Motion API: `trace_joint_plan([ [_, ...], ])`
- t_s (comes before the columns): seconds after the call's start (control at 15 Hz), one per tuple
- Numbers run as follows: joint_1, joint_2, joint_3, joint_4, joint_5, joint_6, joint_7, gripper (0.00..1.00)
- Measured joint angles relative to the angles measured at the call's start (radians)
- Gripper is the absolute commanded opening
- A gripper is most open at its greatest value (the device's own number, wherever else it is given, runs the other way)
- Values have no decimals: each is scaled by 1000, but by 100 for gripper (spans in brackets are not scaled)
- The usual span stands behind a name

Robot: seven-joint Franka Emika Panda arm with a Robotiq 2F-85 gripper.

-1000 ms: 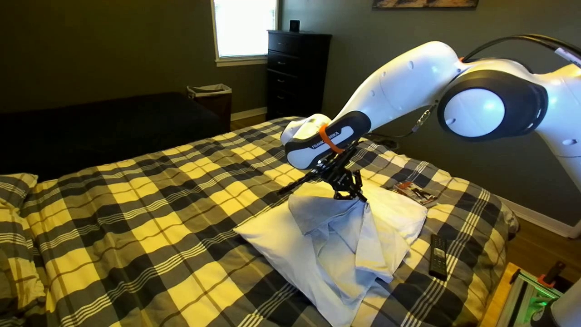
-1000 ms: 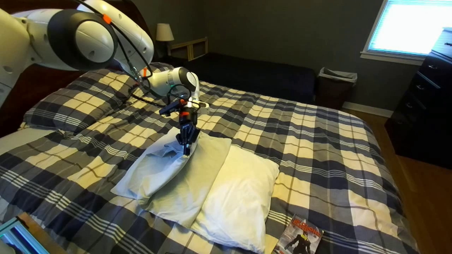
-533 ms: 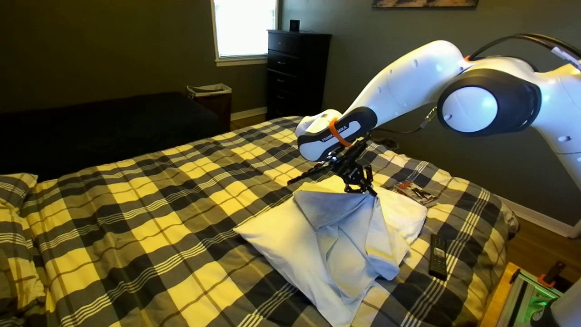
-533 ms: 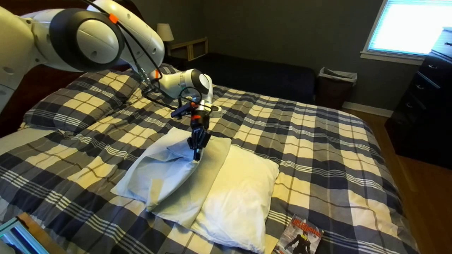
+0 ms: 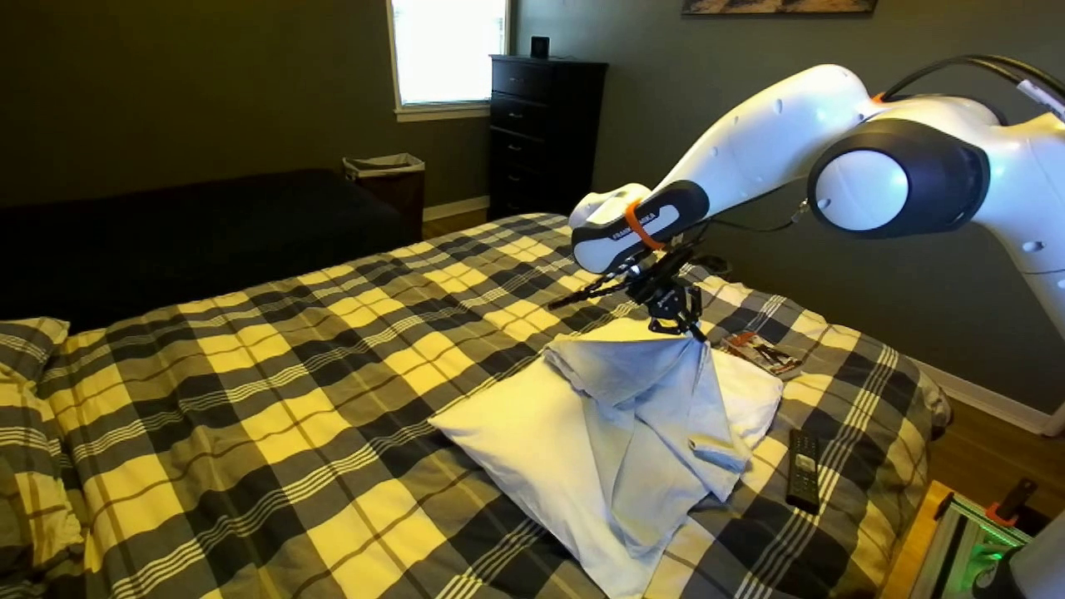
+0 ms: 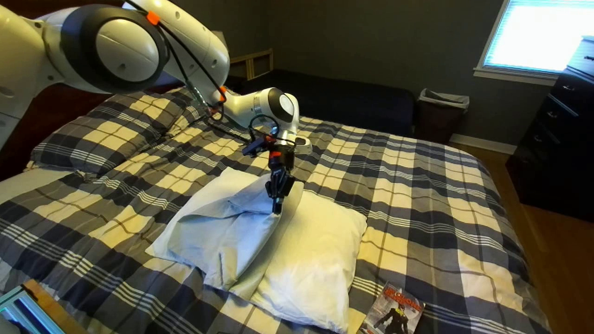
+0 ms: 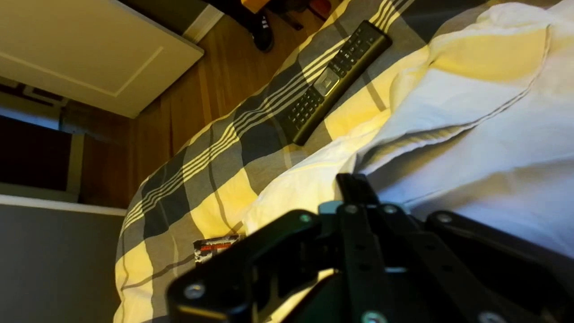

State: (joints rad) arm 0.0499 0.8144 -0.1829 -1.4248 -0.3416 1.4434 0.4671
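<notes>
A black remote (image 5: 804,471) and a flat red-lettered item (image 6: 394,310) lie on the plaid bedspread (image 6: 417,208).

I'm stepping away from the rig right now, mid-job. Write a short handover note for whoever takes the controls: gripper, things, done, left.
Gripper: the gripper is shut on a raised edge of the cloth.
Things: the cloth lies in loose folds over the pillow, on the bed. The remote lies on the bed too, beside the cloth and pillow but apart from both.
Done: the cloth is gripped and its edge is up.
Left: the edge is not yet laid down or let go, the folds are not flat, and part of the pillow is bare.
</notes>
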Motion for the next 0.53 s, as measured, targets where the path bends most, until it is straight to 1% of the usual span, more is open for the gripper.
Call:
trace_joint_plan([
  [0.53,-82,1,-41,24,44,1,33,0],
])
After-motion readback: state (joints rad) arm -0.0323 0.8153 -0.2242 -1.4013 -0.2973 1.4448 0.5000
